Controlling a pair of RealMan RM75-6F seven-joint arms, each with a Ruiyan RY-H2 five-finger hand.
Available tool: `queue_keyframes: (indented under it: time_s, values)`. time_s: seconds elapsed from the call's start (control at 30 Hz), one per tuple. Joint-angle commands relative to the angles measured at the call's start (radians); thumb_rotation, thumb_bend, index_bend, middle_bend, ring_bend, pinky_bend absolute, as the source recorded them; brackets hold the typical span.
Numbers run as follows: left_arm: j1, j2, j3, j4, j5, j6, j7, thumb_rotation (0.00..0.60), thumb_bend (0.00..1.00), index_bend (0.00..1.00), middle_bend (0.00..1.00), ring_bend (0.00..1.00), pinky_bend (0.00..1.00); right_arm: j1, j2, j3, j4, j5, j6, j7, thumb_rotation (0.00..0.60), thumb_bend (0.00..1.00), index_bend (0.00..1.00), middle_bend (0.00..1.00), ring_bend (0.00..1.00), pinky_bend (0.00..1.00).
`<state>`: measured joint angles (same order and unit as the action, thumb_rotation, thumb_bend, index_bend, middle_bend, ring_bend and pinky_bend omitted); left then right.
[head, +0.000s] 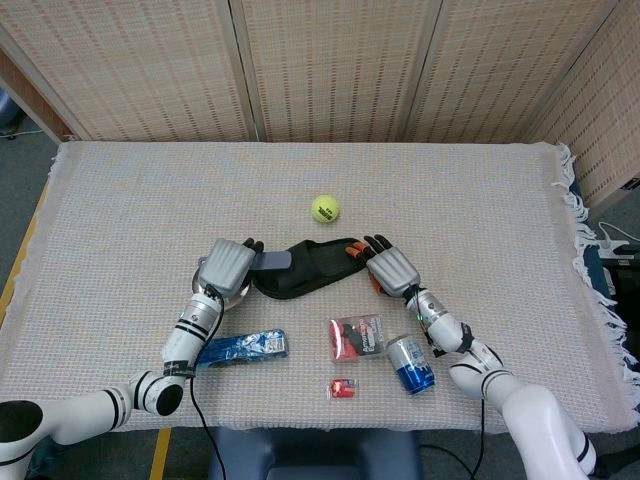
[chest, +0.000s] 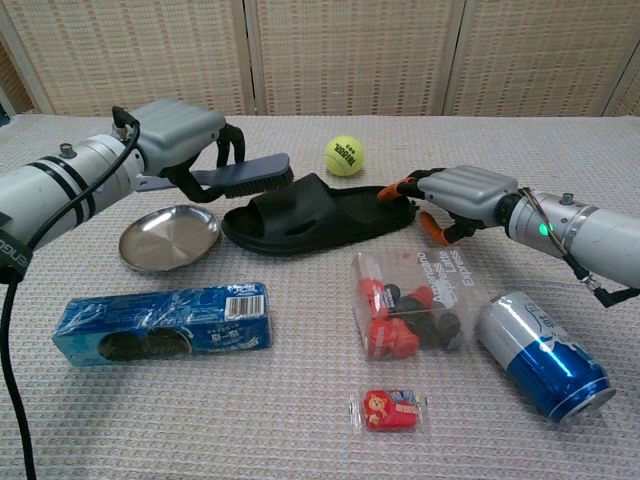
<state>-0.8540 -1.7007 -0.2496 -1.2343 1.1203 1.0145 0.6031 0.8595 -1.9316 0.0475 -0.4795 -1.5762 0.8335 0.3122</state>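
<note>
Woven cloth surface (chest: 300, 440): left hand (chest: 180, 135) grips a dark bristle brush (chest: 245, 176) above the black rubber slipper (chest: 310, 213); right hand (chest: 455, 192) presses its heel, fingers spread.

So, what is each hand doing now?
Left hand: holding the dark blue brush.
Right hand: fingers touching the black rubber slipper.

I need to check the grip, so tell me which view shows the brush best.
The chest view: the brush appears side-on, dark bristles down, handle gripped by the left robot hand. In the head view the brush is only a small bluish stub beside that hand, over the black slipper.
</note>
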Motion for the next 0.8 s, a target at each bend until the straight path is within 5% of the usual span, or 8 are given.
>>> queue_keyframes:
  time_s: [0.03, 0.23, 0.57, 0.8]
  values:
    - [-0.006, -0.009, -0.004, -0.010, -0.005, 0.009, 0.010, 0.600, 0.50, 0.52, 0.64, 0.71, 1.00, 0.009, -0.010, -0.010, 0.019, -0.001, -0.014, -0.008, 0.600, 0.77, 0.19, 0.12, 0.00, 0.08]
    - [-0.020, -0.046, 0.002, -0.013, -0.004, 0.039, 0.058, 0.600, 0.50, 0.52, 0.64, 0.71, 1.00, 0.013, 0.002, -0.020, -0.002, -0.003, -0.012, -0.029, 0.600, 0.77, 0.19, 0.12, 0.00, 0.08]
    - [-0.063, -0.152, 0.022, 0.188, 0.005, 0.039, 0.138, 0.600, 0.50, 0.52, 0.63, 0.71, 1.00, 0.006, 0.036, -0.025, -0.072, 0.003, 0.004, -0.070, 0.600, 0.77, 0.19, 0.12, 0.00, 0.08]
    - [-0.053, -0.158, 0.035, 0.221, 0.022, 0.046, 0.132, 0.600, 0.50, 0.52, 0.64, 0.71, 1.00, 0.007, 0.049, -0.021, -0.092, 0.015, -0.006, -0.086, 0.600, 0.77, 0.19, 0.12, 0.00, 0.08]
